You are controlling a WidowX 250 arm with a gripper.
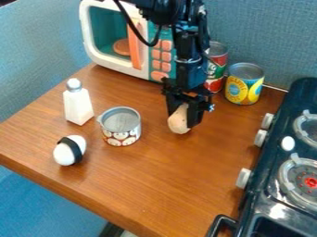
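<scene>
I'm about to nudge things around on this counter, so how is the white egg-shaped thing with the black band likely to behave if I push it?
The egg-shaped thing would probably roll or wobble, given its rounded body. The dark band might make it turn unevenly. Its smooth-looking surface could be slippery.

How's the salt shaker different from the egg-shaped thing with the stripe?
The shaker is tall and straight-sided; the egg-shaped thing is short and rounded. The shaker has a silvery cap, but the egg-shaped thing has a black band. Both are mostly white and sit on the brown table.
</scene>
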